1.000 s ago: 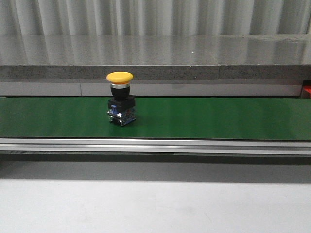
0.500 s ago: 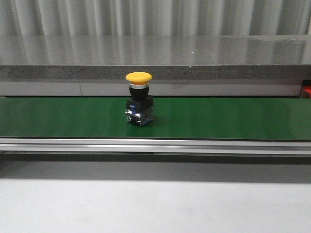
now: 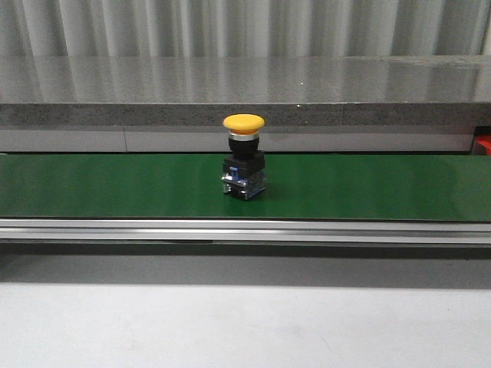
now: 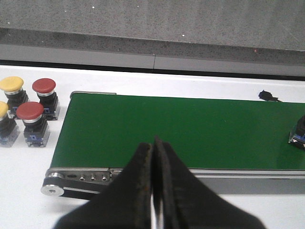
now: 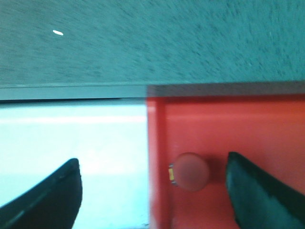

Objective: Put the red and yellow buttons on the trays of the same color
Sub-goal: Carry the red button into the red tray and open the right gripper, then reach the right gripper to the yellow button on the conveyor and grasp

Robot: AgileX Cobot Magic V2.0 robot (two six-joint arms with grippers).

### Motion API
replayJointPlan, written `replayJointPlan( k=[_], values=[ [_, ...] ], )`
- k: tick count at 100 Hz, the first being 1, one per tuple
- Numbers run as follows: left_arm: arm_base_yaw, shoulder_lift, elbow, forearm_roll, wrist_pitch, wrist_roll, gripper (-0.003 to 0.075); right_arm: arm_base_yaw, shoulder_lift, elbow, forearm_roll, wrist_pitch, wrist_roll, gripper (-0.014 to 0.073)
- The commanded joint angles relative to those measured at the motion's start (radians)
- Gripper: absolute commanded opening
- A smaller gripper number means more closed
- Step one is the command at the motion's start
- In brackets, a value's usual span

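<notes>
A long green conveyor belt [image 3: 368,188] is laid across the white worktop [image 3: 245,326], running from its left side to its right. The belt is bordered along its near edge by a silver aluminium rail [image 3: 245,230], and a rounded end bracket [image 4: 53,190] with a row of small screws is fitted at the left end. A grey speckled stone ledge [image 3: 245,80] is set along the far edge of the worktop. A small black connector [image 4: 268,96] is seen lying on the worktop beyond the belt's far edge.

No legible text, label, brand, number or sign appears in any view; button housings show only unreadable blue patches.
</notes>
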Motion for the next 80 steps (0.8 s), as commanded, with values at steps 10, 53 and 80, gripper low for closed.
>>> replayJointPlan(
  k=[10,53,80],
  values=[
    [-0.008,0.006,-0.027,-0.006,-0.078,-0.011,-0.002,0.068,-0.226,0.129,0.034,-0.021,-0.005,0.0612],
    [-0.008,0.006,-0.027,-0.006,-0.076,-0.011,-0.002,0.289,-0.613,0.704,0.033,-0.037,-0.079,0.0612],
    [-0.008,0.006,-0.027,-0.006,-0.076,-0.011,-0.002,0.454,-0.589,0.725,0.033,0.021,-0.093,0.0612]
  ],
)
